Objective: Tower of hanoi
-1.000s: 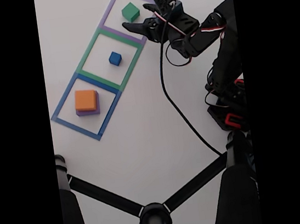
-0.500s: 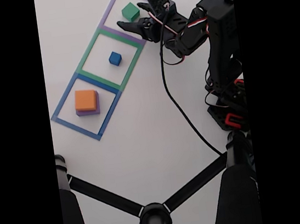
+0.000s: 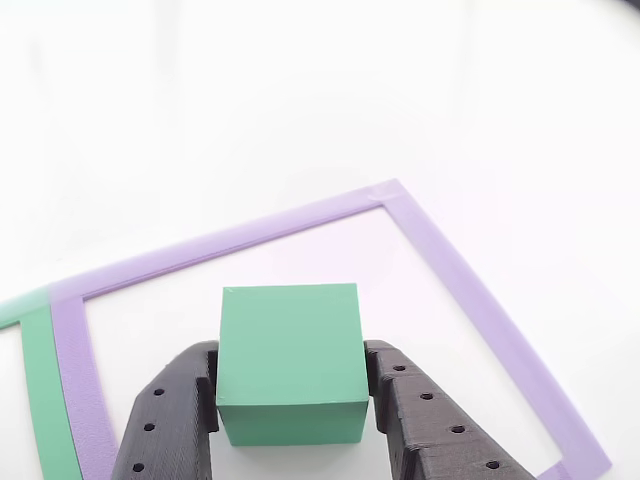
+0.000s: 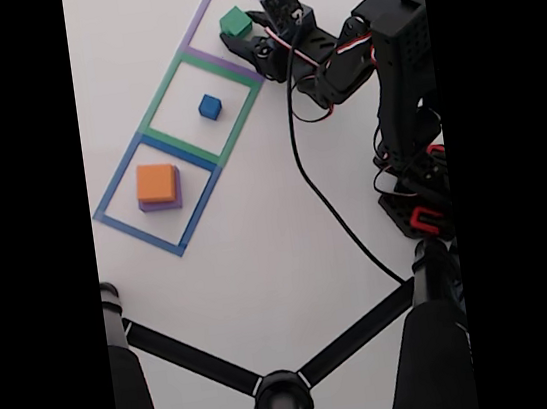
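Two black fingers [image 3: 170,420] of our claw [image 3: 290,400] flank the green block [image 3: 290,360] in the purple outline [image 3: 450,270], touching its sides, apparently pinching it for lifting; the blue cube [image 4: 209,107] waits at seven o'clock.

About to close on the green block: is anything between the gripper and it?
Nothing visible. In the other view the gripper has a finger on each side of the green block, inside the purple tape square, with only bare table nearby.
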{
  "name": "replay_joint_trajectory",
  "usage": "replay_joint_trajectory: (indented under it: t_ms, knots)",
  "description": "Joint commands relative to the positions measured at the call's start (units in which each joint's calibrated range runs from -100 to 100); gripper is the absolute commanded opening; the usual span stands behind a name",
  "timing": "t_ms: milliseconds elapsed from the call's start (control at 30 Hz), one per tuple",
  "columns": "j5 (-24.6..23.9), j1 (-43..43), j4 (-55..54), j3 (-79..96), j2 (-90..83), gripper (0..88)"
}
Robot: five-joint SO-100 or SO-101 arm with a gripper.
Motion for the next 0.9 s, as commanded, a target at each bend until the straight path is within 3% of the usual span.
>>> replay_joint_trajectory:
  t_ms: [0, 233, 400, 567, 867]
  knots:
    - [0.0, -0.6, -1.6, -1.6, -0.5, 5.3]
    - [0.0, -0.7, -0.7, -0.9, -2.5, 3.9]
    - [0.0, -1.0, 10.7, 0.2, -13.1, 4.1]
    - [0.0, -1.1, 31.6, -1.3, -29.1, 4.3]
    - [0.0, -2.7, 89.5, -24.3, -51.6, 2.9]
